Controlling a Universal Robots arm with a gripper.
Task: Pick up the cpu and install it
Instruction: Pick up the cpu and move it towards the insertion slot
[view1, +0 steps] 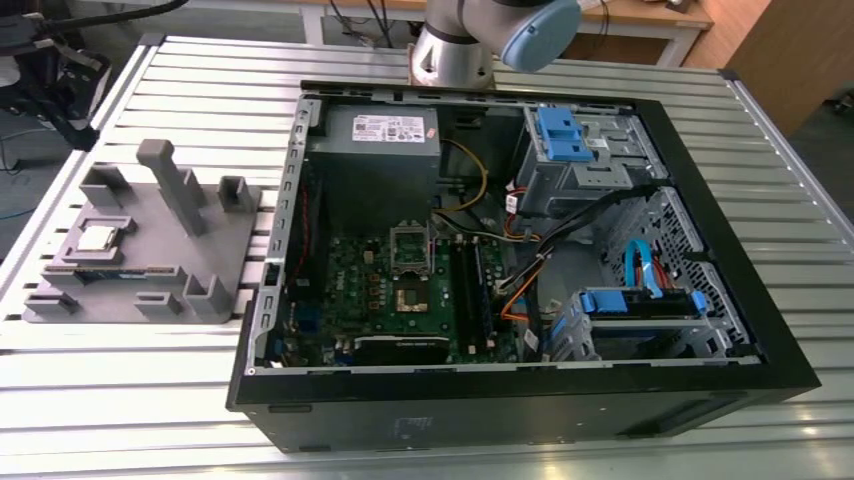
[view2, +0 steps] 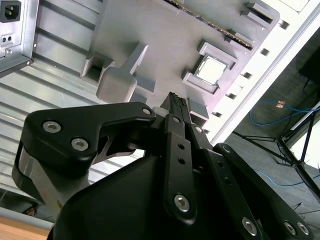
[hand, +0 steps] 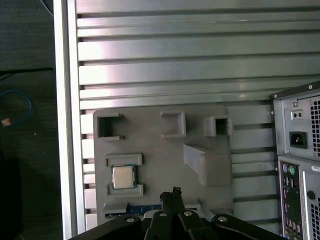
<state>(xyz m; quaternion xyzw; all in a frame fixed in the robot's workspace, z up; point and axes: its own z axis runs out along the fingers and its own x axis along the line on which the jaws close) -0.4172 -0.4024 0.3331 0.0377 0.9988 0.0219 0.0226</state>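
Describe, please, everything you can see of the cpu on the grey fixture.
The cpu is a small flat square chip with a shiny silver-grey metal top and a dark green rim. It lies flat, top up, seated in a raised-edged recess of the grey fixture on the slatted table, outside the computer case. Nothing grips it; the gripper hangs apart from it.
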